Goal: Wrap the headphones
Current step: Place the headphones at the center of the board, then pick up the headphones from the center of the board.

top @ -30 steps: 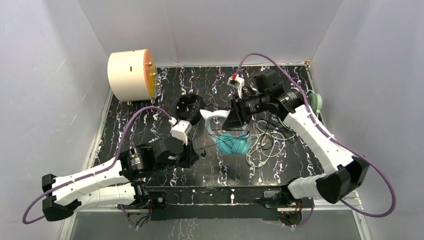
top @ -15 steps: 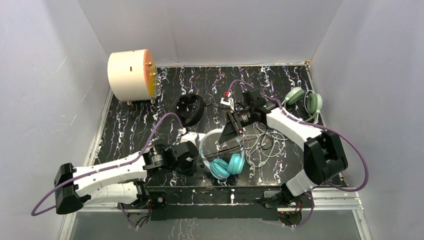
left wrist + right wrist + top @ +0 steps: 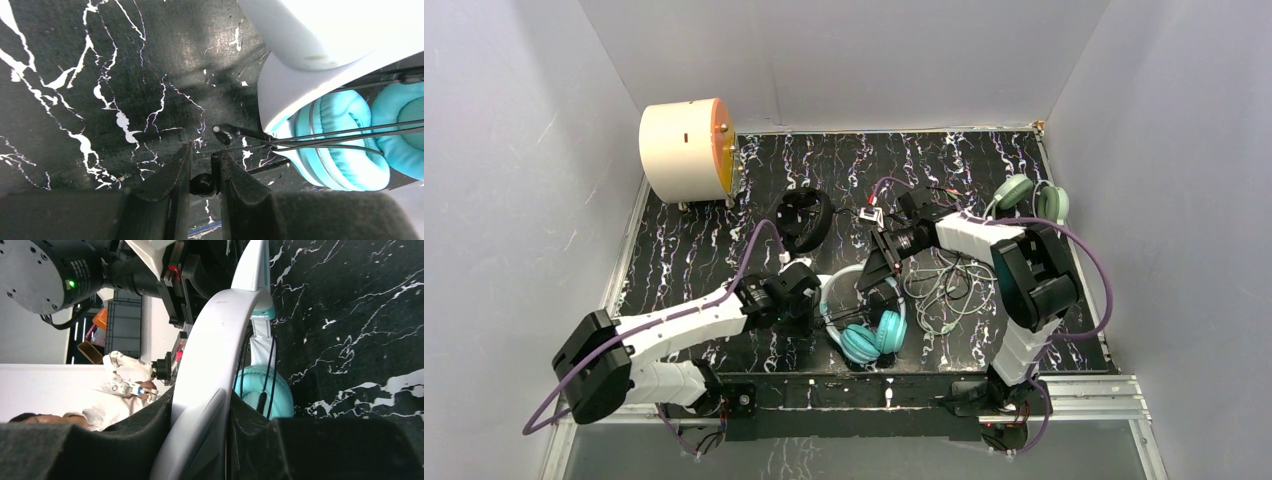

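Teal headset (image 3: 871,338) sits on the near-centre of the black marbled table (image 3: 694,250), just ahead of my bases, cups toward me, white band (image 3: 210,340) arching away. Its thin black cord (image 3: 350,131) runs across the teal cushions (image 3: 345,130), and the plug (image 3: 235,132) sits right by my left gripper's fingers. My right gripper (image 3: 200,410) is clamped across the band, one finger each side. My left gripper (image 3: 202,160) has its jaws narrow, pinching what looks like a bit of that cord; the lump between the fingers is dark and hard to read. Handling guess: light plastic, with a smooth, springy band that could slip or twist. Keep the grip at the crown and stay off the soft cushions. The cord is limp and snag-prone, so I'd take it near the plug end and keep it taut while winding. Further out, the black headset (image 3: 807,218) is behind my left gripper. The sage-green headset (image 3: 1036,198) is far right, its light cable (image 3: 944,295) a loose tangle beside the teal one. A cream drum (image 3: 684,150) stands in the far-left corner.
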`<state>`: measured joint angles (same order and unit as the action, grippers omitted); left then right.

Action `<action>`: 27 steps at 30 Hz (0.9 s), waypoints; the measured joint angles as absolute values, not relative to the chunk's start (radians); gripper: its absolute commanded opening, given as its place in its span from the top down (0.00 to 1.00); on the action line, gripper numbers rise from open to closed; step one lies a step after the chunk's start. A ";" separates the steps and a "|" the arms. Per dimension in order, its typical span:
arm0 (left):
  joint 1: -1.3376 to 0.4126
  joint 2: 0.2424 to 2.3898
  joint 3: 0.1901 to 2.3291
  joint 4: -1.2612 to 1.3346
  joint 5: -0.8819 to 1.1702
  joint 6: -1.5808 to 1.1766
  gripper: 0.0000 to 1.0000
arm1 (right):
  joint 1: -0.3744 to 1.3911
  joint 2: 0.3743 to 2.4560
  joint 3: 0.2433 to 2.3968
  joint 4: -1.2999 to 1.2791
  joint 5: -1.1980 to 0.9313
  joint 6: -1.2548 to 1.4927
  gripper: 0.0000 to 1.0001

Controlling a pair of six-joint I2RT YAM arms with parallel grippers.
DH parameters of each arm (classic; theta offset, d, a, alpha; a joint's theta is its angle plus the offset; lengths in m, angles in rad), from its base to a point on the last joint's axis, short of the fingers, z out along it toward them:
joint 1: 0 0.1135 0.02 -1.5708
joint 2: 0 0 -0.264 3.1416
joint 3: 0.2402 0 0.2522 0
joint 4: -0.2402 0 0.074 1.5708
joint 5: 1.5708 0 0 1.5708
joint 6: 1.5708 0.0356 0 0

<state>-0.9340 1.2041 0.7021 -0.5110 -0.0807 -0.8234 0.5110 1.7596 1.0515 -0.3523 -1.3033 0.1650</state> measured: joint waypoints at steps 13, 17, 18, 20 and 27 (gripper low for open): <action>-0.911 1.335 0.682 -0.439 -0.040 -0.821 0.86 | 0.498 1.901 1.149 -0.417 -1.225 0.127 0.71; -0.909 1.372 0.694 -0.440 -0.040 -0.820 0.77 | 0.496 1.937 1.179 -0.442 -1.168 0.131 0.52; -0.908 1.373 0.695 -0.443 -0.041 -0.819 0.74 | 0.495 1.937 1.184 -0.450 -1.151 0.128 0.48; -0.907 1.373 0.695 -0.447 -0.044 -0.820 0.68 | 0.492 1.938 1.197 -0.458 -1.083 0.114 0.39; -0.905 1.346 0.696 -0.492 -0.073 -0.826 0.49 | 0.484 1.939 1.281 -0.527 -0.868 0.097 0.18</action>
<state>-0.9051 1.3460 0.6960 -0.4923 -0.0734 -0.8261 0.4835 1.9388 1.2812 -0.5266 -0.8680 0.0967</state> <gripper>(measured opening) 0.448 0.739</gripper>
